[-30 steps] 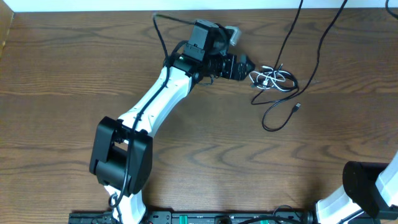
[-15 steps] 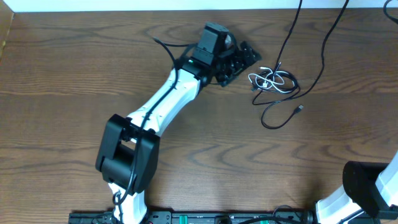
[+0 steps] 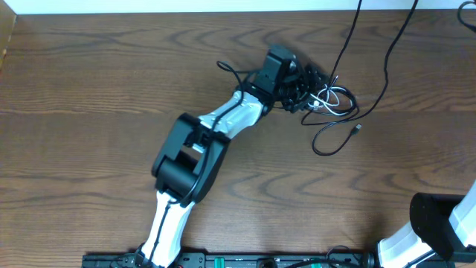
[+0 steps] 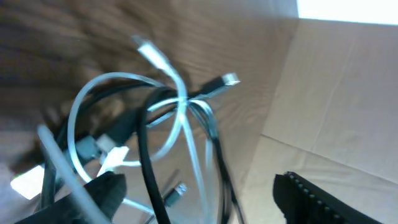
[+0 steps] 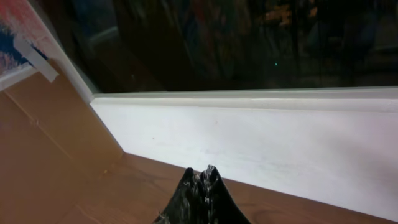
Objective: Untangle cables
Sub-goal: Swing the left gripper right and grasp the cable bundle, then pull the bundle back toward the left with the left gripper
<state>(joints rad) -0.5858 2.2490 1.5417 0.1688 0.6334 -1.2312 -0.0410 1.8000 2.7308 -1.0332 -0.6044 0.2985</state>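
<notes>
**Left fingers arrive at the tangle**

Swinging right across the desk (image 3: 74, 112) since the earlier overhead frames, my left arm has brought the left fingers (image 3: 311, 80) from beside the cables (image 3: 336, 98) onto the knot's near edge. On the left wrist camera they stand apart, with the knot lying between and just ahead of them and nothing clamped yet. The cables sit toward the far right of the desk, with one black tail looping out toward me.

I judge these cords light, limp and a bit slick, so they will drag the whole bundle along rather than hold shape. I would pinch the white cord (image 4: 180, 112) where it arches clear of the black cords (image 4: 144, 155), not at a plug. The right fingers (image 5: 202, 190) look pressed together, well away, facing the wall.
</notes>
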